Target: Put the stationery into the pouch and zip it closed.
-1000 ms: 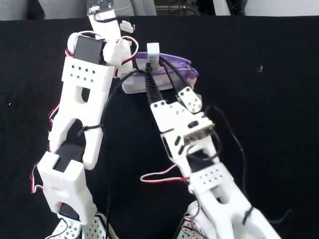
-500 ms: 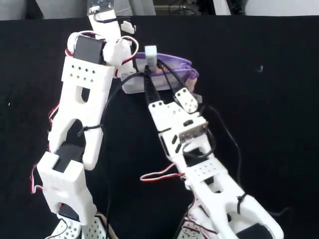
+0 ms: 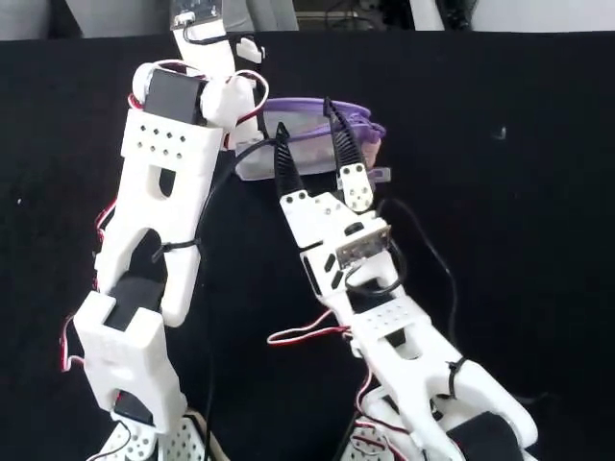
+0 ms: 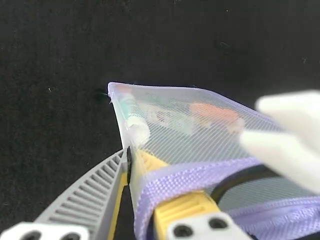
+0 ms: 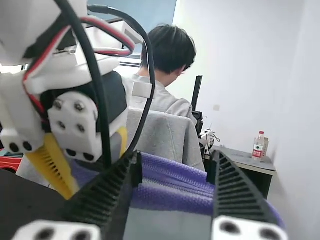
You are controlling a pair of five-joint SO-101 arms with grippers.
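Pouch soft, floppy mesh; your left tool clamps its corner. Right tool open, empty; grip rim, not mesh.

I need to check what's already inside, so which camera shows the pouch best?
The left wrist view: the pouch is close, and the stationery shows through its mesh side. The high view shows it far off, partly behind the right tool. The right wrist view shows its purple rim.
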